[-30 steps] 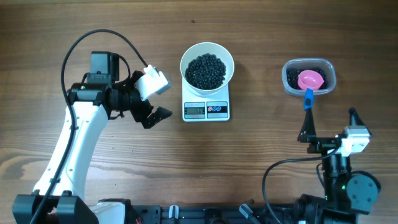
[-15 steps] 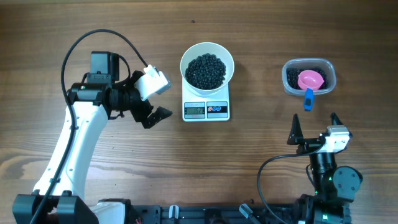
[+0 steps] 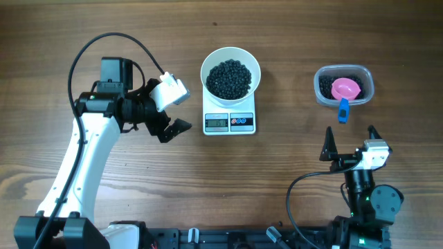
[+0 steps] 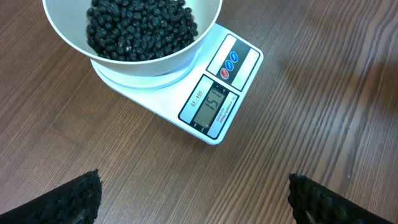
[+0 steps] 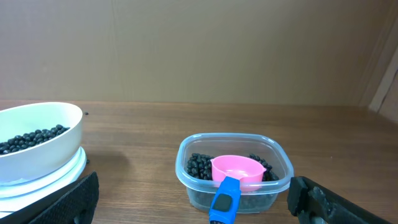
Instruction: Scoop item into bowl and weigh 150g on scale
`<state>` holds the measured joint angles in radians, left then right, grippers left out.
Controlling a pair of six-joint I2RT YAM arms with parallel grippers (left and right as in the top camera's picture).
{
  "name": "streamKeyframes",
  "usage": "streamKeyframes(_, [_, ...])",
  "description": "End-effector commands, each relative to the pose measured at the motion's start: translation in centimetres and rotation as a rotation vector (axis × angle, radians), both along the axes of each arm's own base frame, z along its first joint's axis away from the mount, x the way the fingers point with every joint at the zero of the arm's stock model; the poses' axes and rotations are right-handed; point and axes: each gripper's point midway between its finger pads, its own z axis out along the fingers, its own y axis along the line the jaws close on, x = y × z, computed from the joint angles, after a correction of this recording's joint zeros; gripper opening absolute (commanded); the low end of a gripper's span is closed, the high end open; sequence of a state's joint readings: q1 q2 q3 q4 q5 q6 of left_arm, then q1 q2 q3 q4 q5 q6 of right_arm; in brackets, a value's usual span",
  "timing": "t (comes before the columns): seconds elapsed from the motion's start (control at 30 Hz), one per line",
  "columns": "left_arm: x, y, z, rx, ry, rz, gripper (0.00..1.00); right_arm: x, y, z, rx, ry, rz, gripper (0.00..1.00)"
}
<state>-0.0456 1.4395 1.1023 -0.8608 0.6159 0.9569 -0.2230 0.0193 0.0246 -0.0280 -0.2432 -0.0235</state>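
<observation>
Beans (image 3: 230,77): dark heap in the bowl (image 3: 206,75); more in the tub (image 3: 320,76).
Bowl: sits on the scale (image 3: 230,122), covering its far half.
Scale: mid-table, long axis far to near, display at the near end.
Scoop (image 3: 346,88): pink cup in the tub, blue handle over the near rim, pointing at the right gripper (image 3: 349,138).
Left gripper (image 3: 173,109): released, empty, just left of the scale.
Right gripper: released, empty, near the tub.
</observation>
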Motion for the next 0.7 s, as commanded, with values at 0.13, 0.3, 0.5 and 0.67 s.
streamKeyframes(0.13, [-0.7, -0.1, 0.4, -0.033, 0.046, 0.04, 1.0, -0.1, 0.4, 0.5, 0.011, -0.021, 0.022, 1.0])
streamKeyframes(0.3, [-2.4, 0.0, 5.6, -0.069, -0.081, 0.096, 1.0, -0.1, 0.4, 0.5, 0.012, -0.02, 0.022, 1.0])
streamKeyframes(0.5, [-5.6, 1.5, 6.6, -0.098, -0.324, 0.255, 1.0, -0.1, 0.4, 0.5, 0.011, -0.021, 0.022, 1.0])
streamKeyframes(0.67, [-5.1, 4.4, 5.1, -0.306, -0.61, 0.594, 1.0, -0.1, 0.4, 0.5, 0.012, -0.02, 0.022, 1.0])
